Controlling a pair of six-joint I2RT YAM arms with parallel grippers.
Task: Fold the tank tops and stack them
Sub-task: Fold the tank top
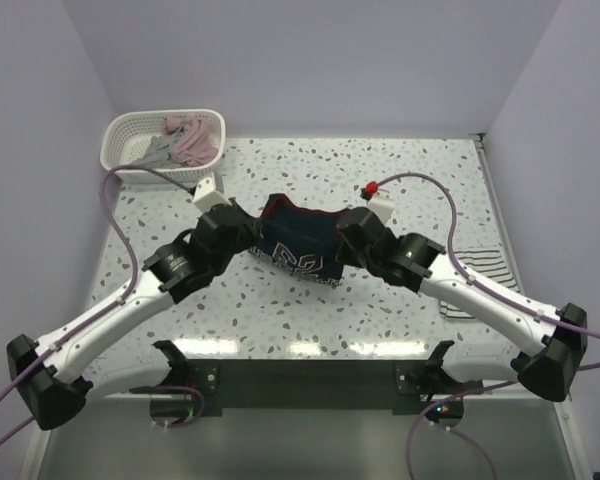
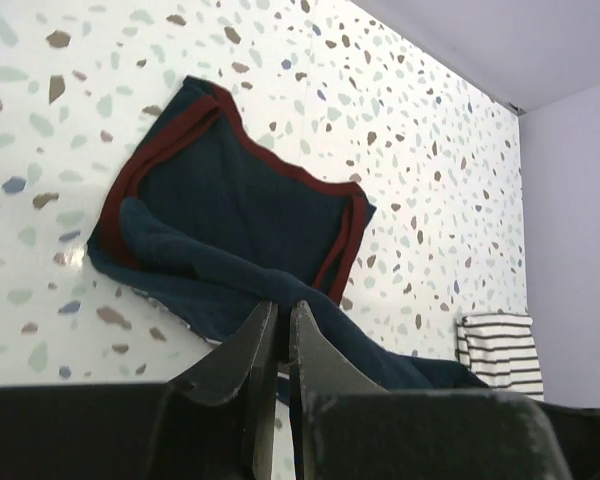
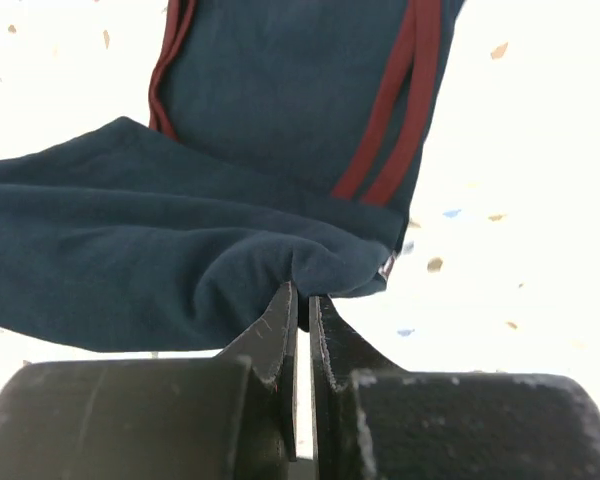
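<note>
A dark navy tank top (image 1: 300,240) with red trim hangs stretched between my two grippers over the middle of the table. My left gripper (image 1: 248,232) is shut on its left edge, and the left wrist view shows navy cloth (image 2: 230,210) pinched between the fingers at the left gripper (image 2: 278,318). My right gripper (image 1: 348,236) is shut on the right edge; navy cloth (image 3: 230,180) bunches at the right gripper (image 3: 302,298). A folded white tank top with dark stripes (image 1: 480,270) lies at the table's right edge, partly under my right arm, the same striped tank top (image 2: 500,350) showing in the left wrist view.
A white basket (image 1: 130,155) at the back left corner holds pinkish and grey tank tops (image 1: 180,140). The speckled table (image 1: 280,320) is walled on the left, back and right. A small red knob (image 1: 371,188) sits behind my right wrist.
</note>
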